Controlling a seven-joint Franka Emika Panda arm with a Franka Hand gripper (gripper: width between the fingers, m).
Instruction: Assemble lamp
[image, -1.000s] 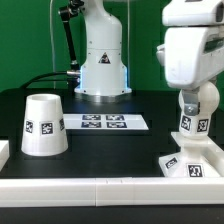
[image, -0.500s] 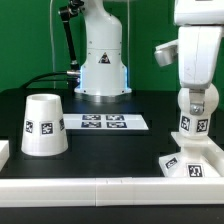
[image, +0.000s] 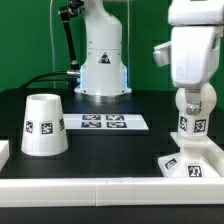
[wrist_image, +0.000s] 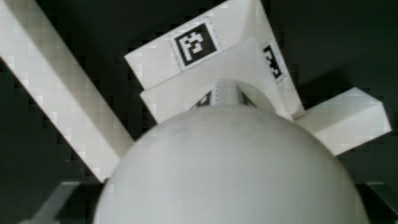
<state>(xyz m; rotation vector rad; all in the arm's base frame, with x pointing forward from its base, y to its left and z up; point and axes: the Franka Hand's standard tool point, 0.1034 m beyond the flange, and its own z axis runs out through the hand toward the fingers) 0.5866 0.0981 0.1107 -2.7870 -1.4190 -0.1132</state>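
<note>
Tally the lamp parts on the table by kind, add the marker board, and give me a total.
Shade: 1
Bulb: 1
Base: 1
Marker board: 1
Total: 4

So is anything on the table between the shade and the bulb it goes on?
Nothing visible stands between the shade and the bulb; the marker board lies flat farther back. The gripper hangs at the bulb's top, though.

Bulb (image: 196, 110) on base (image: 192, 163) at the exterior view's right, shade (image: 44, 126) at its left, marker board (image: 103, 122) between.
</note>
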